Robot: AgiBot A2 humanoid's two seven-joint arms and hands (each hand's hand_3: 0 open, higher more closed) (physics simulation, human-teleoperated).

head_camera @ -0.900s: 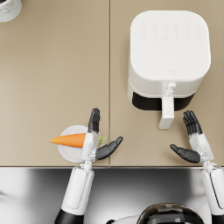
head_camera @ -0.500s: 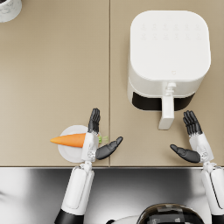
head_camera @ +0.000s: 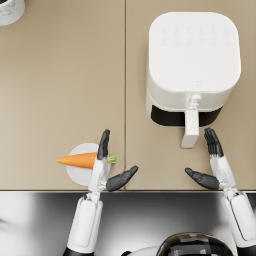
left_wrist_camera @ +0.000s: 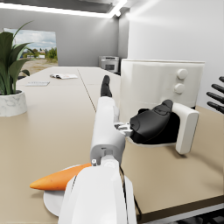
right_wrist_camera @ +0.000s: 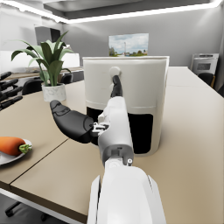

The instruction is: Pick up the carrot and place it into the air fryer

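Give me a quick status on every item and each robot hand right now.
carrot: lying on the plate, not held
plate: on the table, carrot on it
air fryer: drawer pulled partly out, handle toward the robot
left robot hand: open, over the carrot's leafy end, holding nothing
right robot hand: open, beside the fryer handle, empty
potted plant: upright on the table

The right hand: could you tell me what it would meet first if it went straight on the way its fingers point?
Probably the air fryer, near its drawer handle; the right hand points toward it.
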